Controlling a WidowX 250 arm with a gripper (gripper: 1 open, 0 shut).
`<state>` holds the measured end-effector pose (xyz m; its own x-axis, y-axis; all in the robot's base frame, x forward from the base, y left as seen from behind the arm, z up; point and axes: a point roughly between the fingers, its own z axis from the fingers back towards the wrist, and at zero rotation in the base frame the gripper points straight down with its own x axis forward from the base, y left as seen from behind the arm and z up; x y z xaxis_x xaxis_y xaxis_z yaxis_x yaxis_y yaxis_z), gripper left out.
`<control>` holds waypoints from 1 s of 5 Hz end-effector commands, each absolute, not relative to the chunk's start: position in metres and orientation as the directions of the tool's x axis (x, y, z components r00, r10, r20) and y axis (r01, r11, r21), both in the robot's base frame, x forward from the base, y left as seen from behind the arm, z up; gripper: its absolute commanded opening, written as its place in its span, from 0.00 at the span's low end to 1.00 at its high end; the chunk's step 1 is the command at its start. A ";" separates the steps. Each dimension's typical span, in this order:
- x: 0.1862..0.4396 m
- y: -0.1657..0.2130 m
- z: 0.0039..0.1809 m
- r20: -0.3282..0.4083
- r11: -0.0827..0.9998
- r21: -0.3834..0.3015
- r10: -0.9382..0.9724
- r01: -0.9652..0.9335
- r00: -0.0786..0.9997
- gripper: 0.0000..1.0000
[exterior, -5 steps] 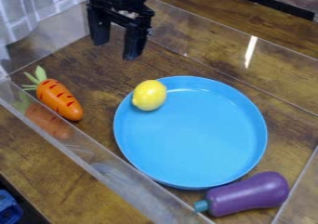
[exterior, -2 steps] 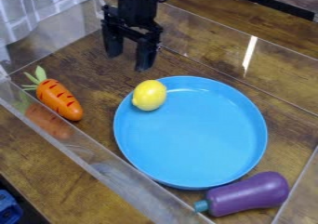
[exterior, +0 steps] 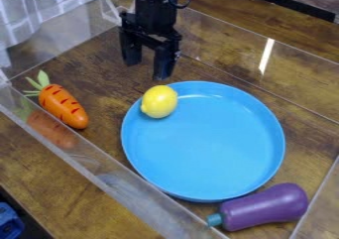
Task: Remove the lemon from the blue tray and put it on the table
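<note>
Black gripper (exterior: 147,62) had dropped lower and closer to the small yellow oval lemon (exterior: 159,101), jaws spread wide, holding nothing. Lemon sat on the left edge of the large round blue plastic tray (exterior: 212,154), just below the fingertips, on the glossy wood-grain table (exterior: 265,64).

- Just one view, from up high, looking down at a slant onto the table (exterior: 79,59).
- Close enough to fill about a fifth of the picture with the blue tray (exterior: 212,179).
- Near edge at the bottom, far side at the top.
</note>
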<state>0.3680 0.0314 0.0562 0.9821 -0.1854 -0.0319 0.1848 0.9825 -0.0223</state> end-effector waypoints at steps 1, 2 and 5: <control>0.375 0.020 0.083 0.037 0.974 -0.010 -0.224 0.225 0.974 1.00; 0.370 0.015 0.089 0.032 0.971 -0.021 -0.237 0.238 0.971 1.00; 0.363 0.019 0.111 0.023 0.959 -0.053 -0.278 0.279 0.960 1.00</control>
